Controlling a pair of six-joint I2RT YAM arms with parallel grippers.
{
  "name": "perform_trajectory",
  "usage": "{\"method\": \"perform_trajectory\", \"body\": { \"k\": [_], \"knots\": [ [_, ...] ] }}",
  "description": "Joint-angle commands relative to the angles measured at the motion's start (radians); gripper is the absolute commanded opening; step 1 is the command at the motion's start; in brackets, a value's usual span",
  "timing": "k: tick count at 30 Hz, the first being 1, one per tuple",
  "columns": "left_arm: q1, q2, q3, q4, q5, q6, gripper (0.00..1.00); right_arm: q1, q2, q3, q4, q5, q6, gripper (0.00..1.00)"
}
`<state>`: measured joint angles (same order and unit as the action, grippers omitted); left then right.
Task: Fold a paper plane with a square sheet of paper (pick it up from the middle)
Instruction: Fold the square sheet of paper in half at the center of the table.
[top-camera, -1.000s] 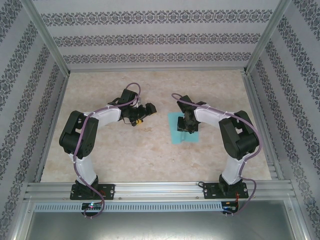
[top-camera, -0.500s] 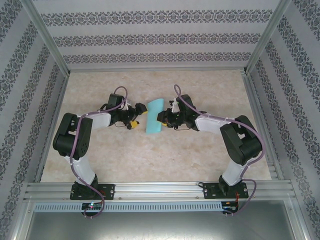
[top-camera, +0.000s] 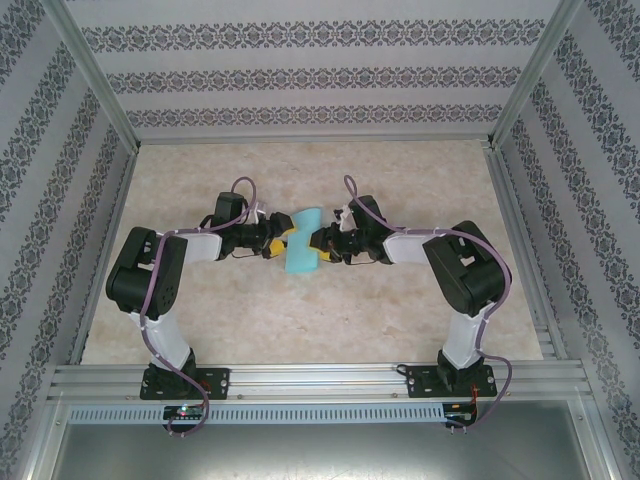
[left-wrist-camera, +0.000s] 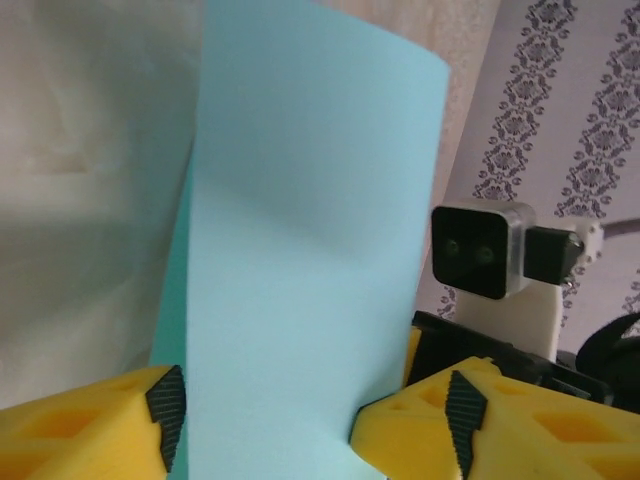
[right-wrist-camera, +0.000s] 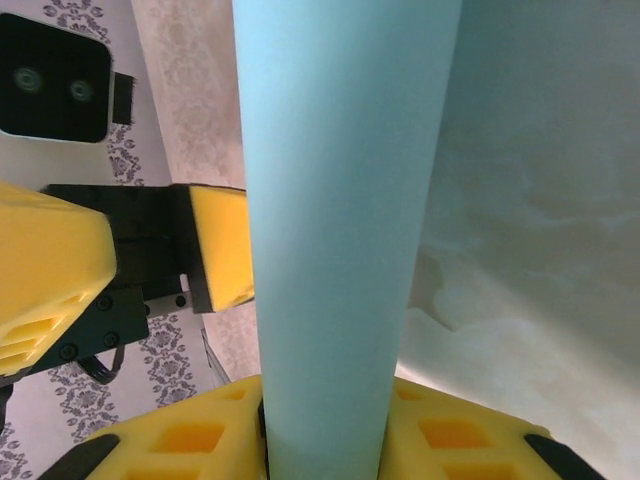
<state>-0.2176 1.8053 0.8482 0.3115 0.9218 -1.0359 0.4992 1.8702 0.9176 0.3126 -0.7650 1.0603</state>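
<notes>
The square sheet of paper (top-camera: 300, 243) is turquoise, lifted off the table and bowed into a curve between the two arms at mid-table. My right gripper (top-camera: 318, 243) is shut on its right side; in the right wrist view the sheet (right-wrist-camera: 340, 200) rises from between the yellow fingers of this gripper (right-wrist-camera: 325, 450). My left gripper (top-camera: 278, 238) faces it from the left. In the left wrist view its jaws (left-wrist-camera: 312, 415) stand apart with the paper (left-wrist-camera: 310, 250) between them, and the ribbed pads (left-wrist-camera: 165, 410) are not pressed together.
The table (top-camera: 300, 320) is pale marble-patterned and fenced by aluminium rails (top-camera: 310, 375) and patterned walls. The two grippers' fingertips are a few centimetres apart. The right wrist's camera (left-wrist-camera: 478, 250) sits close behind the paper.
The right gripper has lifted the paper off the table and carried it left to the middle. The left gripper has turned nearly in place, and its jaws have narrowed around the sheet.
</notes>
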Motion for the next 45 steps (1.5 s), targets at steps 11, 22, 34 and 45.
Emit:
{"method": "perform_trajectory", "body": {
  "k": [11, 22, 34, 45],
  "knots": [
    [-0.007, 0.056, -0.017, 0.119, 0.049, -0.029, 0.52, -0.02, 0.028, -0.014, 0.048, -0.054, 0.006, 0.35],
    [-0.009, 0.1, -0.034, 0.219, 0.08, -0.086, 0.33, -0.028, 0.043, -0.017, 0.087, -0.084, 0.037, 0.39],
    [-0.03, 0.07, 0.009, 0.148, 0.07, -0.034, 0.0, -0.087, -0.075, 0.032, -0.316, 0.033, -0.119, 0.66],
    [-0.155, 0.063, 0.167, -0.031, 0.044, 0.095, 0.0, -0.149, -0.256, 0.023, -0.539, 0.273, -0.249, 0.75]
  ]
}}
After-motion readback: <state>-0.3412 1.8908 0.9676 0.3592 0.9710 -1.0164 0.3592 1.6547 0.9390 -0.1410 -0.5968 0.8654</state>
